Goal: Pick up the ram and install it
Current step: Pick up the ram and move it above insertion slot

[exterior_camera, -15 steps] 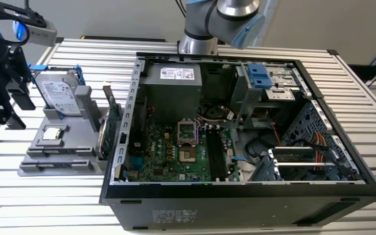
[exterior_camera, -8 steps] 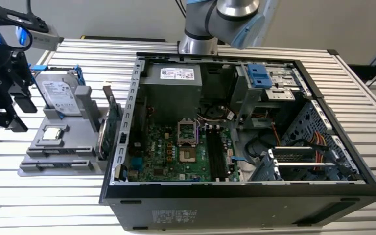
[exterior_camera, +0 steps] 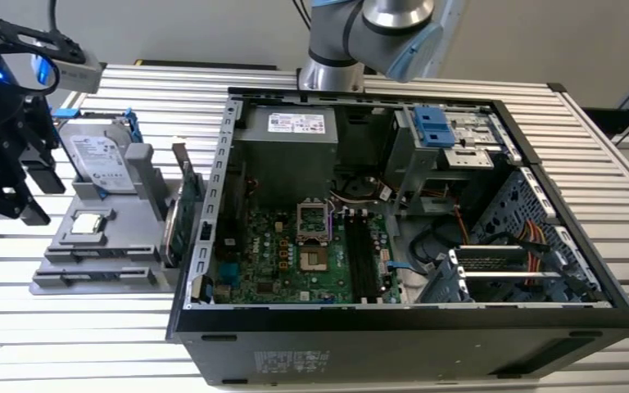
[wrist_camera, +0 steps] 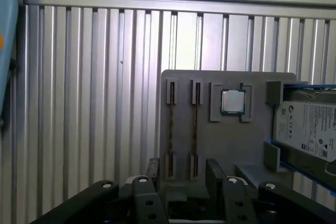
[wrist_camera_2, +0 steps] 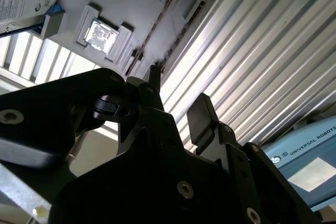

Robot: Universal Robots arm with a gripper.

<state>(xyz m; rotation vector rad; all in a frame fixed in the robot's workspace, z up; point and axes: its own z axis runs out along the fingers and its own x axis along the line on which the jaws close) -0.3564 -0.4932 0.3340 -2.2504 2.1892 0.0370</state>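
Hovering released and empty, the claw [wrist_camera: 184, 167] hung over the grey holder [wrist_camera: 226, 145] where the ram [wrist_camera: 171, 124] stood edgewise. The ribbed metal counter [exterior_camera: 74, 327] carried it beside an open computer case [exterior_camera: 402, 352].

Place: robot assembly lab
Worktop: slatted aluminium table [exterior_camera: 604, 176]
On it: open PC case [exterior_camera: 402, 348], grey parts jig [exterior_camera: 96, 266]
Far edge: robot arm [exterior_camera: 386, 29]

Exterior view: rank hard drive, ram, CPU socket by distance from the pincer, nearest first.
1. Hard drive, beside the open pincer, exterior view's left.
2. Ram, on the grey holder's front edge.
3. CPU socket, inside the case on the motherboard.
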